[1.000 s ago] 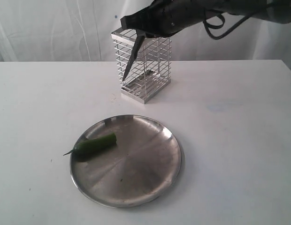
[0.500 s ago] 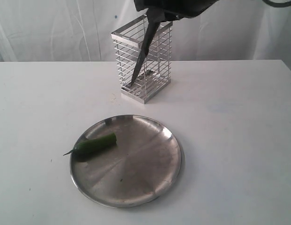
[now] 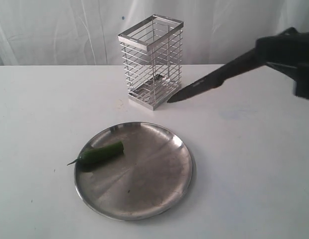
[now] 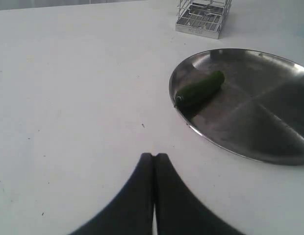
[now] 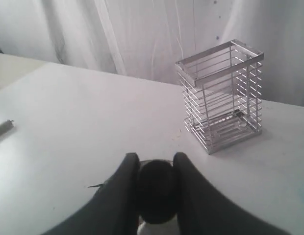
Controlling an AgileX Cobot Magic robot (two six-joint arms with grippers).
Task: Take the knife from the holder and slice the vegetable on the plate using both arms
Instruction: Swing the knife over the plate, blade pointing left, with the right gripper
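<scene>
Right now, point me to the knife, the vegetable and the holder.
knife (image 3: 214, 79), exterior view, middle of the black blade.
vegetable (image 3: 100, 153), exterior view, middle of the green body.
holder (image 3: 151, 62), exterior view, front wire wall.

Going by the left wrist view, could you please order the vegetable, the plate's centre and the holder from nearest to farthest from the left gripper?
From the left gripper, shut over bare table:
1. Vegetable, on the plate's near edge, closest to the gripper.
2. Plate centre, farther across, past the vegetable.
3. Holder, standing on the table beyond the plate, farthest.
</scene>
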